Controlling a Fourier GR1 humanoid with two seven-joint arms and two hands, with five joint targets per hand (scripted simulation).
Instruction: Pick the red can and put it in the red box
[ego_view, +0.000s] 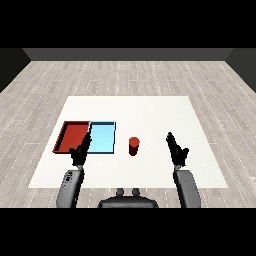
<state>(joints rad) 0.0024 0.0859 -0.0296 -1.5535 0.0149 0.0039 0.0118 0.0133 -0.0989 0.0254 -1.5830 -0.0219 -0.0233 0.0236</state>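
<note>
- The red can (134, 146) stands upright on the white table (150, 110), just right of the light blue tray (102, 137) and apart from it, toward the near side of the table.
- The red tray (73, 136) lies left of the light blue tray, the two side by side and touching along one edge.
- The left hand (81, 151) hangs over the near edge where the two trays meet, its fingers straight and pointing away, holding nothing.
- The right hand (176, 149) is well to the right of the can, clear of it, fingers straight and stretched forward, thumb out to the side, holding nothing.
- Both grey forearms come in from the near corners.
</note>
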